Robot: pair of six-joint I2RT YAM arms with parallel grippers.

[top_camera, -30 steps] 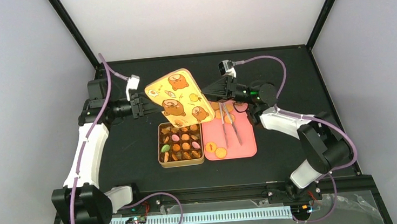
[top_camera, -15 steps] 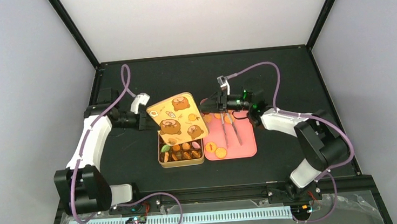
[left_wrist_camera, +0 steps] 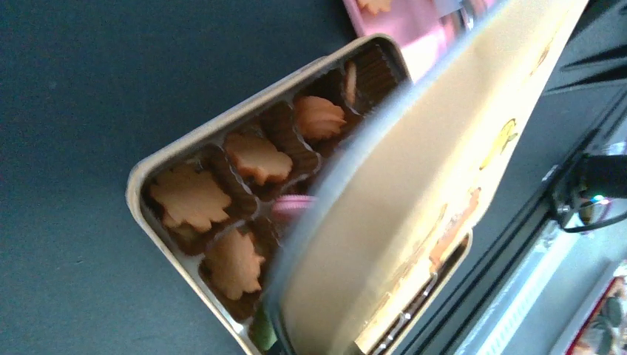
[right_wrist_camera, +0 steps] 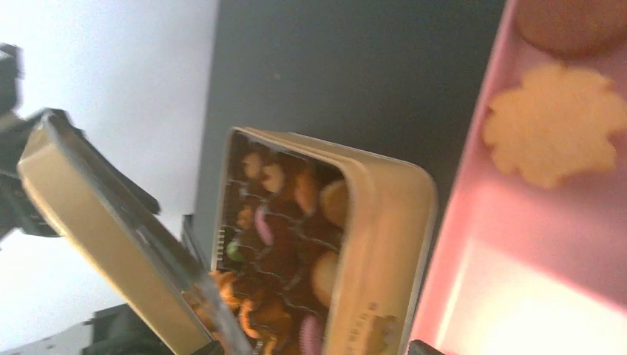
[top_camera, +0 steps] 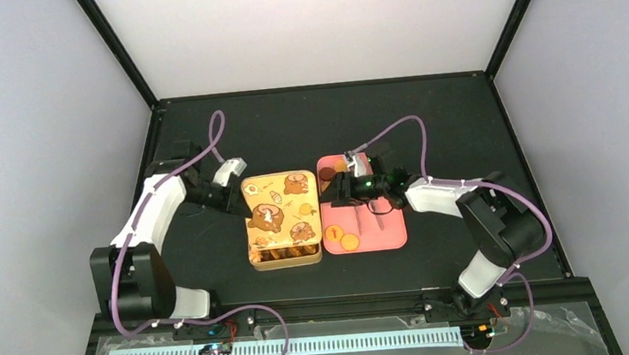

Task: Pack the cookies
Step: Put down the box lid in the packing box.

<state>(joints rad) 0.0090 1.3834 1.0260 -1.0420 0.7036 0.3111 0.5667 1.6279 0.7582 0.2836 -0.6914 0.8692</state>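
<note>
- A second ago the lid [top_camera: 282,213] hung high and steeply tipped near the middle of the frame. It has since swung down and now covers most of the tin [top_camera: 288,258], leaving only the lowest row of compartments showing in the top view
- The lid is not seated yet: in the left wrist view it slants up off the tin's rim, and flower-shaped cookies [left_wrist_camera: 191,198] show in the gap beneath
- The left end effector [top_camera: 234,198] has come down with the lid and is pinching its upper-left edge
- The right end effector [top_camera: 331,195] has dropped low beside the lid's right edge, over the pink tray [top_camera: 389,236]. I cannot tell whether its fingers are spread or pressed together, and it does not look to be carrying anything
- This reads as the closing step, with most cookies sitting in the tin at centre frame. A few are still on the pink tray just right of it, so the packing looks incomplete
- Lid and tin appear to be thin pressed metal, rounded rectangles in glossy cream-yellow, and the lid is printed with brown cartoon animals
- Inside the tin are dark brown ribbed cups. The cookies are flat and matte, some scalloped like flowers, some round
- The tray is smooth pink with a low rim, and the surface is matte black
</note>
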